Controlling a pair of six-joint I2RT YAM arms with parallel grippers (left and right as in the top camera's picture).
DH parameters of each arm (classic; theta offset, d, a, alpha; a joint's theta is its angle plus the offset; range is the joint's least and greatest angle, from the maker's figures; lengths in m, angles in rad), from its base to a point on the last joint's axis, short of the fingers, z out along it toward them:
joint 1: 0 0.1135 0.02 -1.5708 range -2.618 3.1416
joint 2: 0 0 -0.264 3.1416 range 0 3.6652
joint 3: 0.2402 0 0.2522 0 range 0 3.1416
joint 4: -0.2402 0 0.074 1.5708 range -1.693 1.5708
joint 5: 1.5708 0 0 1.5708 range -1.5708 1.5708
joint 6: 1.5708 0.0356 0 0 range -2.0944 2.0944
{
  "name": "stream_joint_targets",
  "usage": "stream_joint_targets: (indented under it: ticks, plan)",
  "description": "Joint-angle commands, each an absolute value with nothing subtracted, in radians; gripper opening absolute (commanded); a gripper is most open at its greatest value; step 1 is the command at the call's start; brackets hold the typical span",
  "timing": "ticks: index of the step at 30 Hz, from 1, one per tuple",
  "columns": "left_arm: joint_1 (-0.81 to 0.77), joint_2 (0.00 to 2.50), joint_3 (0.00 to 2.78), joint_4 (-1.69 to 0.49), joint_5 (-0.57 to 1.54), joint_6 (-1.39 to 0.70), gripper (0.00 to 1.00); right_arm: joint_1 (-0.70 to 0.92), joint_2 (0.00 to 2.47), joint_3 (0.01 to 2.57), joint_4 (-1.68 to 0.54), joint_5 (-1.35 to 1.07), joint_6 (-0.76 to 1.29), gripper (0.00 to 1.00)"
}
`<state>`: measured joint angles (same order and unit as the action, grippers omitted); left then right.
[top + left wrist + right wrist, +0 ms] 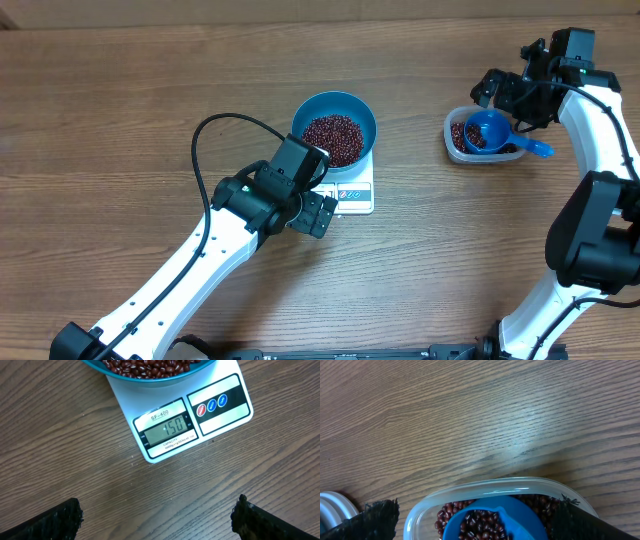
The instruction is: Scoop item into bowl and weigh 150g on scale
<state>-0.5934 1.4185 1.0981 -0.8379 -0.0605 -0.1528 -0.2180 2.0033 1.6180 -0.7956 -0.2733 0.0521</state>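
Observation:
The blue bowl [334, 105] stands on the white scale [355, 193] and holds a heap of dark red beans [333, 138]. In the left wrist view the scale [220, 420] shows 150 on its display, with the bowl's rim [150, 381] and beans [150, 365] at the top edge. My left gripper [318, 213] hovers just in front of the scale, open, with only bare wood between its fingers [55, 522]. My right gripper [503, 93] is open over the clear tub [495, 486]. A blue scoop [520, 515] with beans [480, 525] in it lies in the tub, untouched.
The tub [458, 148] sits at the right of the table, and the scoop's handle [535, 148] sticks out to the right. A black cable [215, 125] loops left of the bowl. A white round object [332, 505] shows at the lower left of the right wrist view.

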Motion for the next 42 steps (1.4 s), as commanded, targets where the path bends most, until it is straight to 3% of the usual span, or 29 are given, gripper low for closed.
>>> stream_joint_targets:
  ticks: [1, 14, 26, 42]
  plan:
    - [-0.588, 1.405, 1.097, -0.837, -0.055, -0.134, 1.00, -0.218, 2.003, 1.643, -0.791, -0.266, 0.052, 1.00]
    - [-0.588, 1.405, 1.097, -0.837, -0.055, -0.134, 0.99, -0.203, 1.987, 1.643, -0.792, -0.265, 0.052, 1.00]
    - [-0.588, 1.405, 1.097, -0.837, -0.055, -0.134, 0.99, -0.014, 1.645, 1.643, -0.792, -0.265, 0.052, 1.00]
    - [-0.588, 1.405, 1.097, -0.837, -0.055, -0.134, 0.99, 0.000, 1.375, 1.643, -0.795, -0.200, 0.048, 1.00]
